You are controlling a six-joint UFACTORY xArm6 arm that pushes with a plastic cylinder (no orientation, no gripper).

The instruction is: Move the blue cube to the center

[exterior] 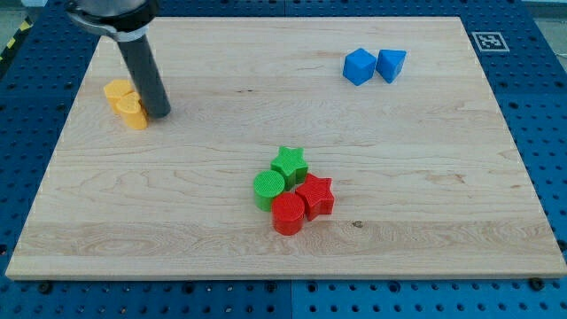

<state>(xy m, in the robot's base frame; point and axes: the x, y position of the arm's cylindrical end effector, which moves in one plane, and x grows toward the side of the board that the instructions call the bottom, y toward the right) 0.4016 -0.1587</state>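
Observation:
The blue cube (359, 66) sits near the view's top right on the wooden board (425, 177), touching a blue triangular block (391, 64) on its right. My tip (159, 113) is at the view's upper left, far from the blue cube. It stands just right of two yellow blocks (126, 103), touching or nearly touching them.
A cluster of blocks lies below the board's middle: a green star (289, 164), a green cylinder (268, 188), a red star (315, 195) and a red cylinder (287, 214). A blue pegboard surrounds the board.

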